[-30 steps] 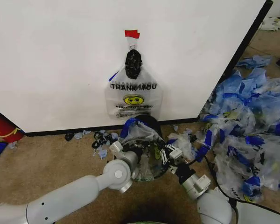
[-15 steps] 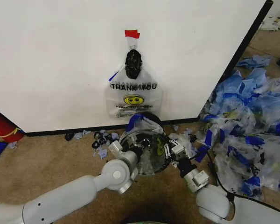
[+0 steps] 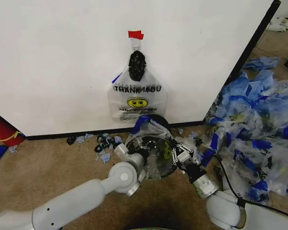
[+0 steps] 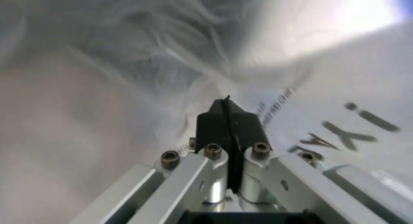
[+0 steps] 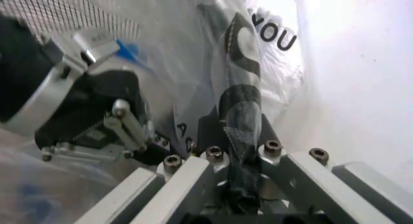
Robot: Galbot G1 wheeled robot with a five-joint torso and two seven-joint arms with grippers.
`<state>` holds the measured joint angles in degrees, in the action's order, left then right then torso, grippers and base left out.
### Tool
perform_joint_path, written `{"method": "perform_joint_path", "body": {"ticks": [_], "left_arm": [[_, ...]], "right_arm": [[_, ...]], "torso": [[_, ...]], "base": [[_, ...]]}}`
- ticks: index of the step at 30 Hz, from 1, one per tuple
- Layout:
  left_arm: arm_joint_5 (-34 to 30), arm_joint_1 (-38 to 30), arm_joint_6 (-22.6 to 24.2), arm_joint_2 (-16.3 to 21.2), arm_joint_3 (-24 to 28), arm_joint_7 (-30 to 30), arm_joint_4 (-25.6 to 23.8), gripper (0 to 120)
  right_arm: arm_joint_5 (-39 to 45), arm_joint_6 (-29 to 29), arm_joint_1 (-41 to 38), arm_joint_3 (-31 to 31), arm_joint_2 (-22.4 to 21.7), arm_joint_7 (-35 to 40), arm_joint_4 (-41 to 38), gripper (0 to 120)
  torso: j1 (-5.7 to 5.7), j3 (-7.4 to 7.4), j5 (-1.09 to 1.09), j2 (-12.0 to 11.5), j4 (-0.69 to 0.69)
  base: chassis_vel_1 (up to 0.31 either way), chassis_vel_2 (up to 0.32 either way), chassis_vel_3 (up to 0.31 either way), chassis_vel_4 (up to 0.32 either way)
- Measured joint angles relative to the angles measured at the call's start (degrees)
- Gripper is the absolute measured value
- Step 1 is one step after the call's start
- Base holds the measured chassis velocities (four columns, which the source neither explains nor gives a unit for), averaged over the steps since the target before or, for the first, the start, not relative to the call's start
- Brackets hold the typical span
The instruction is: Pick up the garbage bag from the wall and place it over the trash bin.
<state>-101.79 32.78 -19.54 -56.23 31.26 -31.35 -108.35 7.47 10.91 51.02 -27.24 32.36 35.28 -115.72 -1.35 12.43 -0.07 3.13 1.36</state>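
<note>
Wall (image 3: 53,62): white panel; a second printed bag hangs on it above the bin.
Floor (image 3: 48,167): a heap of bags (image 3: 259,129) at right.
Trash bin (image 3: 153,122): at wall's foot.
Garbage bag (image 3: 151,136): draped across bin.
Left hand (image 4: 229,118): clenched on bag film.
Right hand (image 5: 235,137): clenched on a twisted bag strip.

The wall (image 3: 62,62) stands behind everything, a printed bag (image 3: 137,98) hanging on it. On the floor (image 3: 53,167) just before it sits the trash bin (image 3: 156,120), the garbage bag (image 3: 151,132) draped on its rim. The left gripper (image 3: 134,153) holds the bag's left side, the right gripper (image 3: 175,154) its right. A bag heap (image 3: 259,134) lies right.
</note>
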Motion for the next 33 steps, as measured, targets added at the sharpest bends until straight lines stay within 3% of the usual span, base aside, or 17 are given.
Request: {"method": "perform_joint_path", "body": {"ticks": [11,33], "left_arm": [[-0.8,-1.3,-0.1,-0.2,1.5,-0.8,-0.7,0],[-0.8,-1.0,-0.1,-2.0,2.3,-1.2,0.9,0]], "right_arm": [[1.8,-0.4,-1.1,1.8,2.3,1.1,3.2,0],[6.0,-4.3,-1.8,2.2,5.4,4.5,1.9,0]], "torso": [[0.00,0.00,0.00,0.0,-0.01],[0.00,0.00,0.01,0.0,-0.02]], "base": [[0.000,0.000,0.000,0.000],[0.000,0.000,0.000,0.000]]}}
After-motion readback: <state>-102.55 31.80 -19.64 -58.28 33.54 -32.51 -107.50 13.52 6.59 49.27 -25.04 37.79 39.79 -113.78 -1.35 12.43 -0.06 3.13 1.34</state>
